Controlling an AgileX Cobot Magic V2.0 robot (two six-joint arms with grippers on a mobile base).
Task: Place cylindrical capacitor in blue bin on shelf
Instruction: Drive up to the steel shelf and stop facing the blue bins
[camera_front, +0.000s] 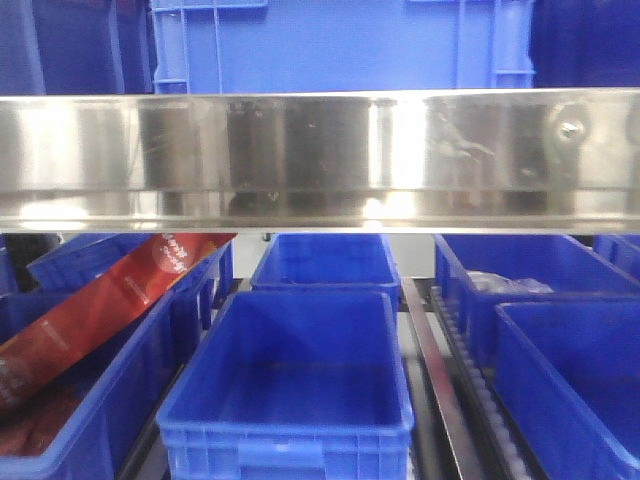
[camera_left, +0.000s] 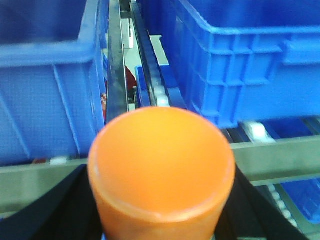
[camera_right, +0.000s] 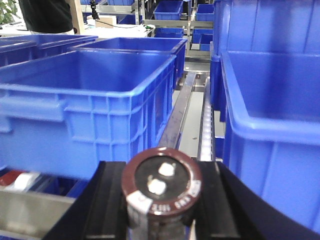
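Note:
My right gripper (camera_right: 162, 200) is shut on the cylindrical capacitor (camera_right: 162, 187), a dark brown can with two silver terminals on its end, held level with the bins' rims in front of the gap between two blue bins. My left gripper (camera_left: 160, 210) is shut on an orange round-ended cylinder (camera_left: 161, 165) that fills the lower middle of the left wrist view. The shelf shows in the front view as a broad shiny steel rail (camera_front: 320, 160). Below it an open blue bin (camera_front: 295, 385) stands in the middle. Neither gripper shows in the front view.
More blue bins stand behind (camera_front: 325, 260), right (camera_front: 570, 340) and left (camera_front: 70, 390) of the middle bin; the left ones hold a red packet (camera_front: 110, 295). A roller track (camera_front: 435, 370) runs between bins. Bins flank the right gripper (camera_right: 90, 100) (camera_right: 275, 125). A large blue crate (camera_front: 340, 40) stands on the tier above.

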